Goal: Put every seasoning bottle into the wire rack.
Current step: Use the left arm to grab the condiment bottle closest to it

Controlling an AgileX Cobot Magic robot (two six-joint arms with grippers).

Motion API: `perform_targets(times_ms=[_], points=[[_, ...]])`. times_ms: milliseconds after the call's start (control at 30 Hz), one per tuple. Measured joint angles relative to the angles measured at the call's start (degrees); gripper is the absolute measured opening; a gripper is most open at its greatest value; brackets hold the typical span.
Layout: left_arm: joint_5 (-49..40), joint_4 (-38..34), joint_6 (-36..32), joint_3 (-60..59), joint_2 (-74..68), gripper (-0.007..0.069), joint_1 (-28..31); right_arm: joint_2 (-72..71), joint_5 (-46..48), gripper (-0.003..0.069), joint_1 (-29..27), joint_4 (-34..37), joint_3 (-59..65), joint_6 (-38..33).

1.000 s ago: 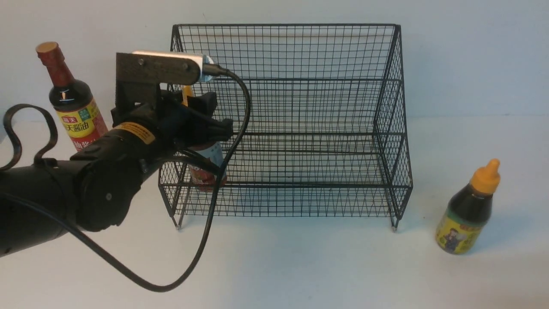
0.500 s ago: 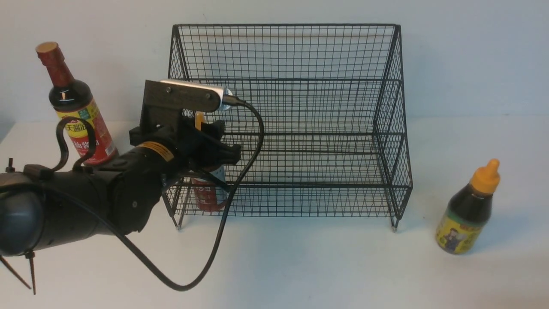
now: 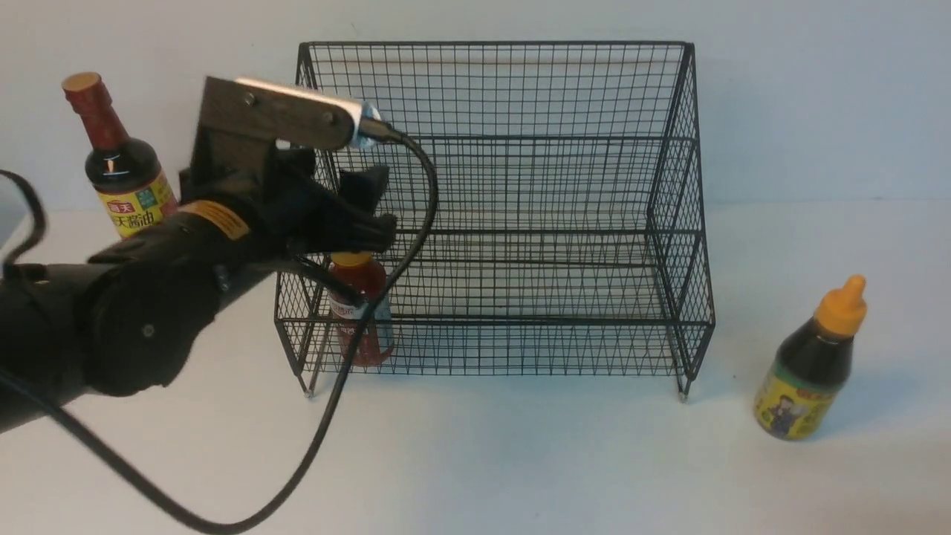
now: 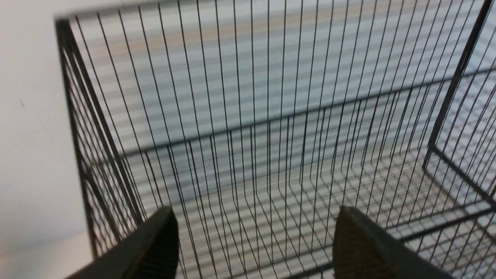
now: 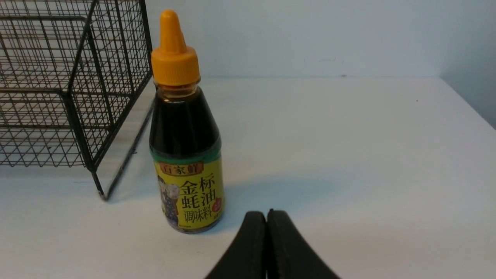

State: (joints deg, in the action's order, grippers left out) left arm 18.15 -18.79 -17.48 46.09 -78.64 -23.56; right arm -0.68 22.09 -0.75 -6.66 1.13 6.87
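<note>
The small red bottle (image 3: 362, 312) with a yellow nozzle stands upright in the lower tier of the black wire rack (image 3: 490, 43), at its front left corner. My left gripper (image 3: 375, 204) hovers just above that bottle, open and empty; in the left wrist view it (image 4: 252, 232) faces the rack's mesh (image 4: 271, 120). The tall dark bottle (image 3: 119, 160) with a brown cap stands left of the rack, behind my left arm. The small dark orange-nozzled bottle (image 3: 813, 364) stands right of the rack. In the right wrist view my right gripper (image 5: 266, 217) is shut and empty, just short of this bottle (image 5: 186, 155).
The rack's right front corner and foot (image 5: 97, 182) stand close to the small dark bottle. My left arm's cable (image 3: 327, 416) hangs in front of the rack's left end. The white table (image 3: 520, 461) lies in front, with a pale wall behind.
My left gripper lowered the red bottle into the rack's lower tier, let go of it, and has risen and drawn back to the left. The red bottle now stands free.
</note>
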Motion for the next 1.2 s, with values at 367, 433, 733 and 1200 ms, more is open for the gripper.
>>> perform_targets(times_ms=[367, 433, 733, 1200], points=[[-22.57, -7.98, -6.85, 0.0, 16.52, 0.0, 13.42, 0.0, 0.0, -0.0011, 0.0, 0.0, 0.0, 0.0], [-28.66, -7.92, -7.16, 0.0, 18.01, -0.0005, 14.73, 0.0, 0.0, -0.0011, 0.0, 0.0, 0.0, 0.0], [-42.38, -2.63, -9.35, 0.0, 22.48, -0.0005, 15.45, 0.0, 0.0, -0.0011, 0.0, 0.0, 0.0, 0.0], [-34.2, 18.79, 12.44, -0.16, 25.91, -0.0005, 24.08, 0.0, 0.0, -0.0011, 0.0, 0.0, 0.0, 0.0]])
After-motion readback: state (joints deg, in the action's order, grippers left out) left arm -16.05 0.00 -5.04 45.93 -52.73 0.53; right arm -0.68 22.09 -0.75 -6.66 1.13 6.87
